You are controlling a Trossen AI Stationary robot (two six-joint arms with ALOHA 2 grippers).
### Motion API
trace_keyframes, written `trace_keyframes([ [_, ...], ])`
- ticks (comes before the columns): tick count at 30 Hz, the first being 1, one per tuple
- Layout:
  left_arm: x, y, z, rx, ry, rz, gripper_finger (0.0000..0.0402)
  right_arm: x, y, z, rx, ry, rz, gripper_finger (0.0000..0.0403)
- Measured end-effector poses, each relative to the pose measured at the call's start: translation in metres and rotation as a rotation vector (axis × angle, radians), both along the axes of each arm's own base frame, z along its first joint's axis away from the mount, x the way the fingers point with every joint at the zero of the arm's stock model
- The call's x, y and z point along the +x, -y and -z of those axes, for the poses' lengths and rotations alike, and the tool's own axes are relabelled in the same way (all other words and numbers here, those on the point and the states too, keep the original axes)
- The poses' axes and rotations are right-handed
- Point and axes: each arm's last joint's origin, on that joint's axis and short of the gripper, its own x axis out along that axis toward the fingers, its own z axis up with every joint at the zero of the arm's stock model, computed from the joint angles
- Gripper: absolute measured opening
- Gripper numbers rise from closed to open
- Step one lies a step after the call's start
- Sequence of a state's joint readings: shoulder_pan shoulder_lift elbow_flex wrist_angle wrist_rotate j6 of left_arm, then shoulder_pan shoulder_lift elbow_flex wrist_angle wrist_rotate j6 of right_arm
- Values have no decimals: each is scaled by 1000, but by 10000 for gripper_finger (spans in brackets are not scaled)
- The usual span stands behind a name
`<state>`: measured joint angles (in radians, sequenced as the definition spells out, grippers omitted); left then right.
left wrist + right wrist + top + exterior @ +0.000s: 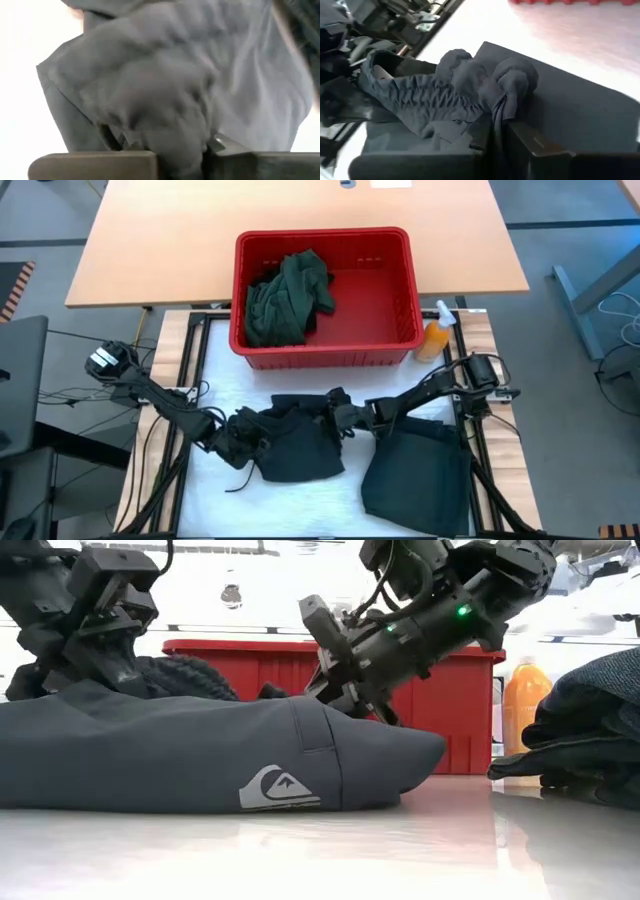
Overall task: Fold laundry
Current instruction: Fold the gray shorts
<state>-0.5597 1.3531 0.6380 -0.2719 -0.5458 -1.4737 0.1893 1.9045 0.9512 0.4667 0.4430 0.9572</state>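
A black garment with a white logo lies spread on the middle of the white table. My left gripper is at the garment's left end and is shut on bunched cloth. My right gripper is at its far right part, also shut on bunched cloth. A gathered, ribbed band of the garment runs from the right gripper toward the left arm. A green garment lies in the red basket. My left gripper pinches a thick bunch of the garment's left end between its two fingers, coming slanting down from the table's left. How many layers it has I cannot tell. The garment's body lies on the table. My right gripper pinches a knot of gathered cloth at the garment's far right part between its two fingers, slanting down from the table's right. Several folds are in the hold. The bunch is raised slightly, and the rest lies on the table.
The red basket stands at the far side of the table. An orange spray bottle stands by its right corner. A folded dark garment lies near right. Bare white surface shows near left.
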Motion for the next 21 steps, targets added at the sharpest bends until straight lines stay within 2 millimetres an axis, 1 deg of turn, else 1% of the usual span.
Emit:
trace_keyframes([
  [2,0,-4,2,-13,-43,8,66,0,2,-2,-20,-13,-17,91],
  [5,-1,-11,3,-26,-104,13,101,-6,7,-7,-42,-78,-19,105],
  [7,-3,-13,0,-15,-116,31,120,-11,10,-11,-52,-131,-12,109],
  [10,-7,-16,-10,24,-85,77,142,-17,15,-14,-66,-193,5,111],
  [12,-9,-19,-18,55,-49,95,149,-20,17,-16,-73,-216,12,112],
  [16,-14,-30,-31,110,-18,92,153,-21,17,-21,-70,-198,17,112],
  [21,-18,-38,-49,221,72,133,153,-22,10,-33,-66,-140,2,113],
])
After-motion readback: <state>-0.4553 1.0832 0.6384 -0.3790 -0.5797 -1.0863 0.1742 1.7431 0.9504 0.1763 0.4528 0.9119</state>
